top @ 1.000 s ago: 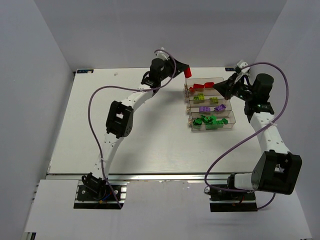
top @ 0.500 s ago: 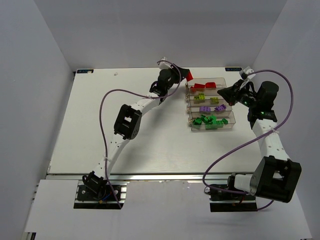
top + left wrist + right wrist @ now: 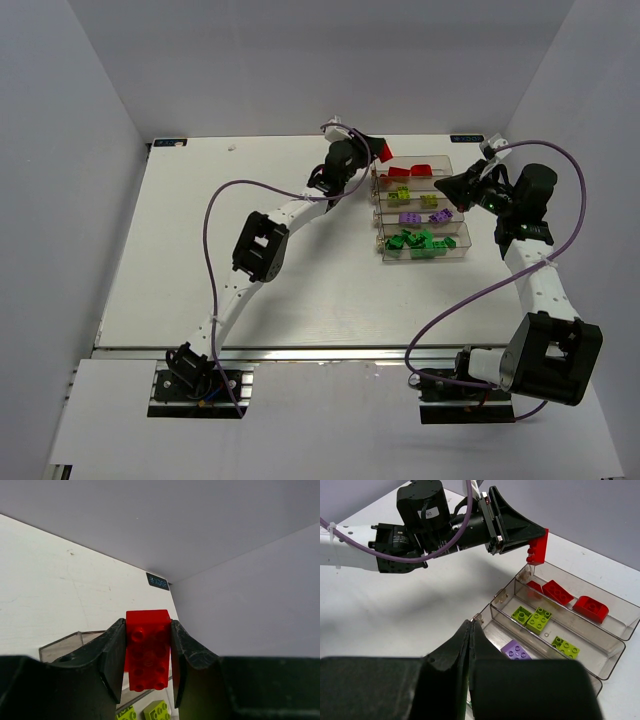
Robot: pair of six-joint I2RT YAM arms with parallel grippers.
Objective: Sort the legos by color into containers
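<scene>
Now left claw [image 3: 535, 544], clamped on the red brick [image 3: 538, 549], hangs above the red bin [image 3: 572, 580] end; right claw [image 3: 471, 626] closed.

A white worktop [image 3: 200, 250] was enclosed by plain pale grey panels: a back wall [image 3: 320, 60], a left wall [image 3: 60, 200] and a right wall [image 3: 590, 150]. A small dark label [image 3: 166, 143] marked each far corner; a metal rail [image 3: 320, 352] ran along its near edge.

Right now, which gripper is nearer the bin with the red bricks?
Left. The left gripper, holding a red brick, hangs just over the red bin's left end; the right gripper hovers higher, near the opposite end.
</scene>
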